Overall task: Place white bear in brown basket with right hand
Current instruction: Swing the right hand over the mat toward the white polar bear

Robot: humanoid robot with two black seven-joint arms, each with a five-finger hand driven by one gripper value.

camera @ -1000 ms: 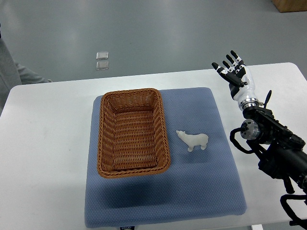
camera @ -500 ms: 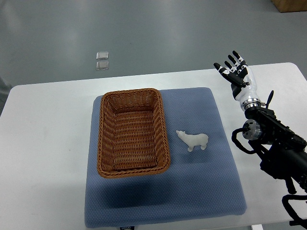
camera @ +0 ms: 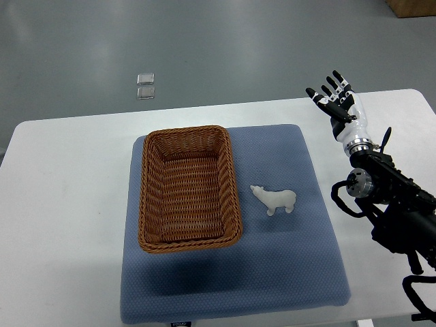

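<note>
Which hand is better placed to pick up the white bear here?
The right hand: it is the only one in view, open above the table's far right corner. The white bear lies on the blue mat, right of the brown basket, on that arm's side.

The setting is a robotics lab or test area. A plain white tabletop [camera: 68,204] carries a blue padded mat [camera: 272,272] laid out as a defined work zone. Beyond it lies bare grey-green coated floor [camera: 238,48], industrial in type, with a small metal floor fitting [camera: 144,86] and a cardboard box [camera: 412,7] at the far corner.
</note>
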